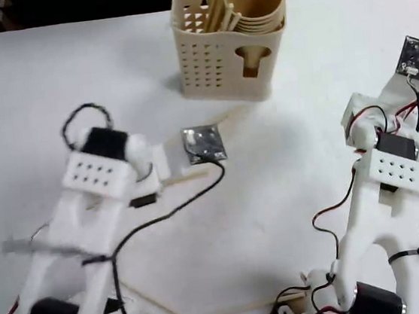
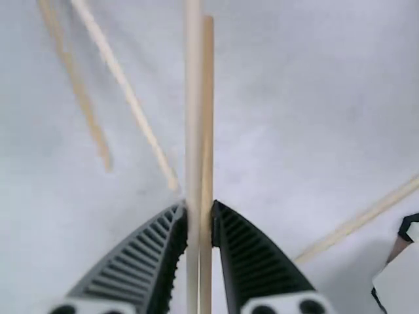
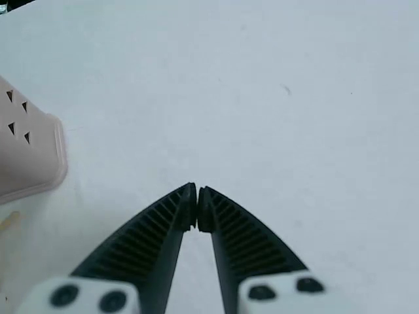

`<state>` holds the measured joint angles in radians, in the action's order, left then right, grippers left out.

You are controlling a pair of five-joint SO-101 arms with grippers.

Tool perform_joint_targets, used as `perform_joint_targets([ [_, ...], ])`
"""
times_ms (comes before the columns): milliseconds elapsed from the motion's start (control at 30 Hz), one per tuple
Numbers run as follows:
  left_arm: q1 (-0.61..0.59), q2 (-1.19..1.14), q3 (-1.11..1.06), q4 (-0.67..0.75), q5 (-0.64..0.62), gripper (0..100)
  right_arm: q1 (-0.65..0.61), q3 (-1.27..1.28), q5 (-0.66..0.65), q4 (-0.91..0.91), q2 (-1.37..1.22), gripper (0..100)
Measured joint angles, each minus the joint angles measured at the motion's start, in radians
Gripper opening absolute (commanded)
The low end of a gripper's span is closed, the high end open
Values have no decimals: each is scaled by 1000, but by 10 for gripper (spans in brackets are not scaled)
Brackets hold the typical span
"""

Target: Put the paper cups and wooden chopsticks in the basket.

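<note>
The cream perforated basket (image 1: 214, 65) stands at the back of the table, holding stacked paper cups (image 1: 256, 4) and several wooden chopsticks (image 1: 216, 3). My left gripper (image 2: 200, 219) is shut on two wooden chopsticks (image 2: 200, 118) that lie side by side and run straight out between its fingers, just above the white table. In the high view these held chopsticks (image 1: 189, 176) poke out from under the left arm, in front of the basket. My right gripper (image 3: 196, 206) is shut with nothing in it, low over bare table to the right of the basket (image 3: 29, 157).
Loose chopsticks lie on the white tabletop: two (image 2: 124, 91) (image 2: 72, 85) beyond the left gripper and one (image 2: 360, 219) to the side. In the high view a long chopstick (image 1: 235, 311) and a slanted one (image 1: 158, 307) rest near the front edge between the arm bases.
</note>
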<state>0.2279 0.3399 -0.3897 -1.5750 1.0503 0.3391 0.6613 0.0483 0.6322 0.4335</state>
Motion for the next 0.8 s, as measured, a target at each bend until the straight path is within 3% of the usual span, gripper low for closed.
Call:
perform_joint_targets([
  [267, -9, 219, 31, -40, -2, 23, 0, 0, 0, 0, 0, 19],
  [433, -14, 295, 132, -29, -95, 23, 0, 0, 0, 0, 0, 19],
  [600, -14, 302, 222, 123, -275, 23, 0, 0, 0, 0, 0, 19],
  [800, -14, 302, 250, 439, -519, 23, 0, 0, 0, 0, 0, 19],
])
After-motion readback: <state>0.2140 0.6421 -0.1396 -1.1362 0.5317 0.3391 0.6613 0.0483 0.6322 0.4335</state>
